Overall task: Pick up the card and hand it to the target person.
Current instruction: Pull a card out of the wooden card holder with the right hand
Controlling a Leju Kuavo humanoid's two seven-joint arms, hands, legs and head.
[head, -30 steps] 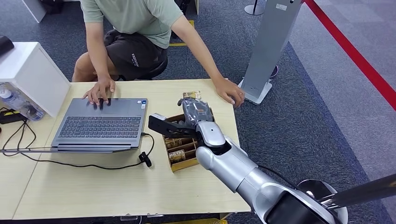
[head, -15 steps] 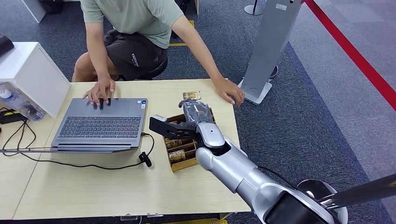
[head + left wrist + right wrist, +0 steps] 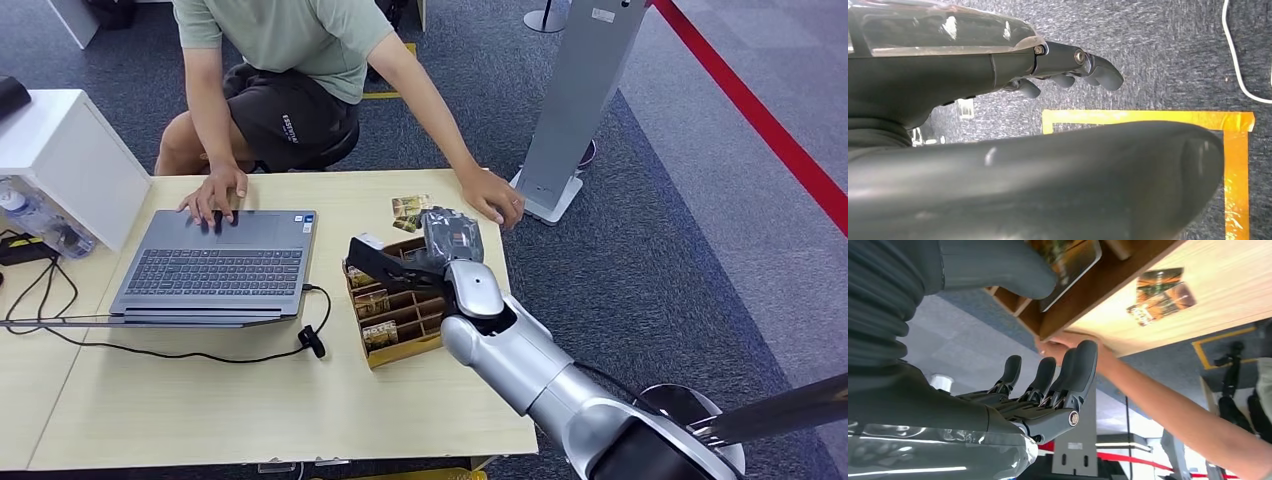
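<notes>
Pale wood of the desk [image 3: 250, 400] carries a brown compartmented box [image 3: 395, 318] of cards near its 3 o'clock edge, two cards [image 3: 411, 207] lying loose just past the box at 12 o'clock, and a grey laptop [image 3: 215, 268] at 9 o'clock of the box under a seated person's hand [image 3: 214, 192]. The right hand [image 3: 440, 245] hovers over the box's far corner with its fingers [image 3: 1068, 375] spread and nothing in them, the person's other hand [image 3: 492, 197] resting on the desk edge at 1 o'clock of it. The left hand [image 3: 1068, 67] hangs over carpet beside yellow floor tape [image 3: 1148, 117], fingers loosely curled around nothing.
</notes>
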